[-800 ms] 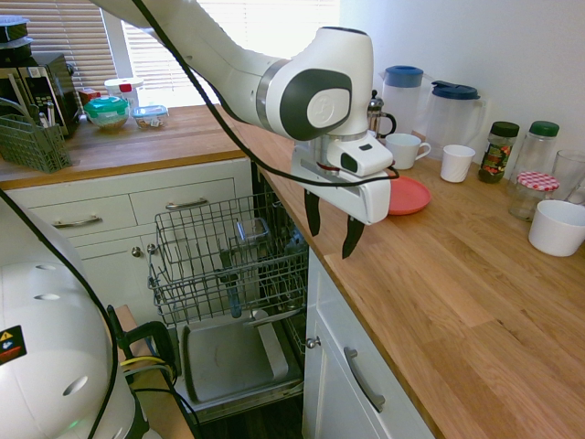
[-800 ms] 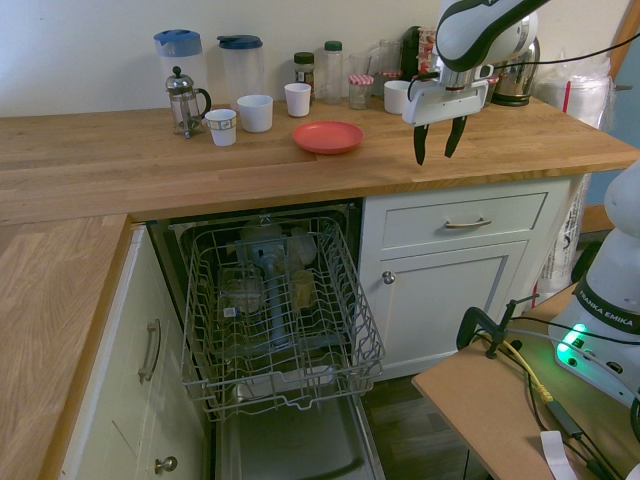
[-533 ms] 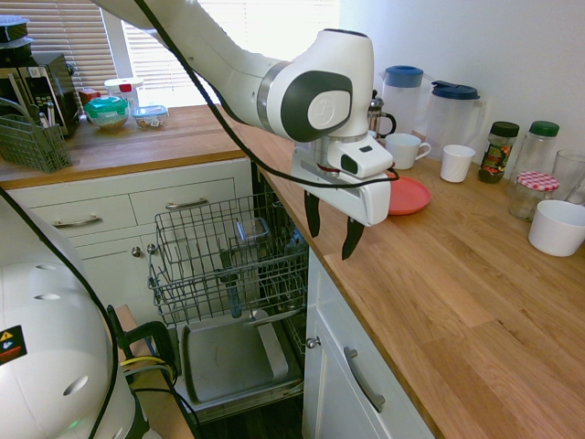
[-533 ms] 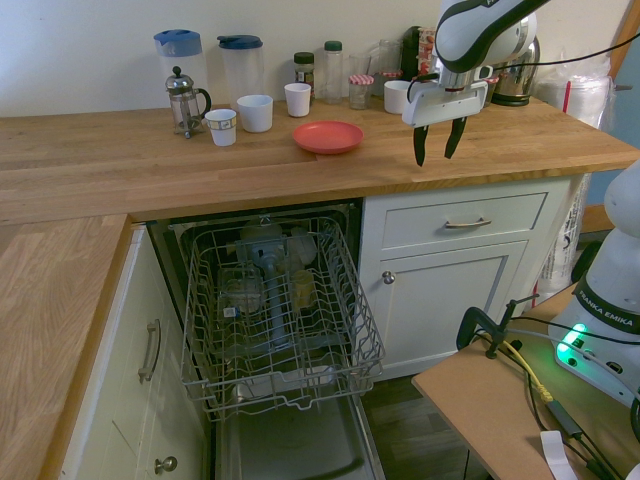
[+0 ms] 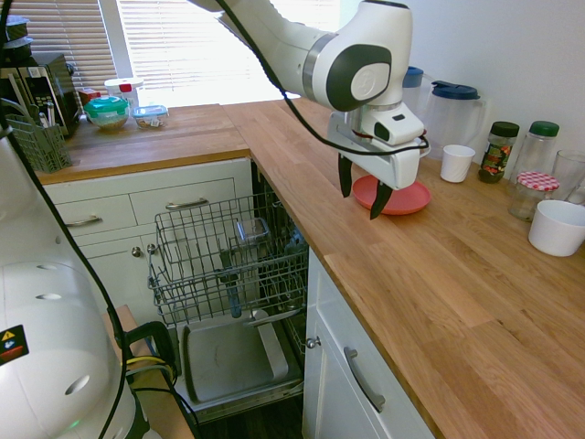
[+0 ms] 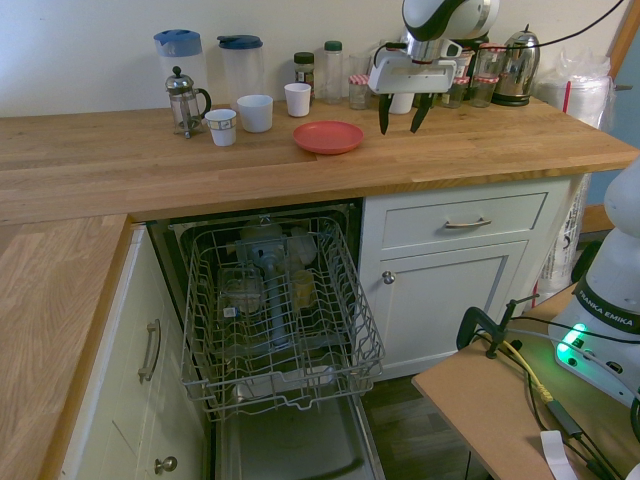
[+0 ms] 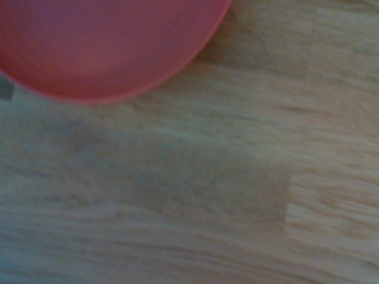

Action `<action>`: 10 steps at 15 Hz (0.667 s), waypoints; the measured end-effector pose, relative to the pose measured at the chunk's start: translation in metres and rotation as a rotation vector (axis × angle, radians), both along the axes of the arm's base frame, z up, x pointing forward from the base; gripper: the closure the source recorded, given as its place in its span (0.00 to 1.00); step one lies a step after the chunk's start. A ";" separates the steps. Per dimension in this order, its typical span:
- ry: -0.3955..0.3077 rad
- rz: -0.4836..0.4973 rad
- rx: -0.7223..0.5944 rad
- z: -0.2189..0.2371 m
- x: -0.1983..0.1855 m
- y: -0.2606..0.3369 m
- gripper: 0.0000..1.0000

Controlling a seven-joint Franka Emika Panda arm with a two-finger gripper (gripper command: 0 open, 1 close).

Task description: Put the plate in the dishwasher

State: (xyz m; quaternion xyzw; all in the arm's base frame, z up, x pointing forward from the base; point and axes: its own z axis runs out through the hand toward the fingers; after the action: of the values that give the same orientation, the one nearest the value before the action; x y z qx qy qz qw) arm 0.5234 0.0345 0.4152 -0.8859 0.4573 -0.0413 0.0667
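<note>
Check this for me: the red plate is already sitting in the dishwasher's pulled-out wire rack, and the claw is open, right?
Not quite: the second exterior view shows the red plate lying on the wooden counter. The claw is open.

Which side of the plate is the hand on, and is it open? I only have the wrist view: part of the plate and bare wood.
Observer: In the second exterior view the hand is to the right of the plate, with its fingers apart and nothing between them.
Operator: Anything standing close to the plate that I should avoid?
Observer: Yes, a white cup stands just behind it on the counter, towards the wall.
Operator: And the dishwasher, is it ready for loading?
Observer: Its door is down and a wire rack is pulled out, below the counter's edge.
</note>
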 end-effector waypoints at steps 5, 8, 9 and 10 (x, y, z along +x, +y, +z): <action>-0.039 -0.169 0.047 -0.013 0.063 -0.005 0.00; -0.043 -0.244 0.092 -0.019 0.093 -0.023 0.00; -0.036 -0.261 0.105 -0.022 0.102 -0.028 0.00; -0.026 -0.270 0.119 -0.027 0.111 -0.031 0.00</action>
State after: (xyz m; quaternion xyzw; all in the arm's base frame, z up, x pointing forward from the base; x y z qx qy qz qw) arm 0.6343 0.0035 0.3881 -0.8101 0.5730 -0.0344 0.1189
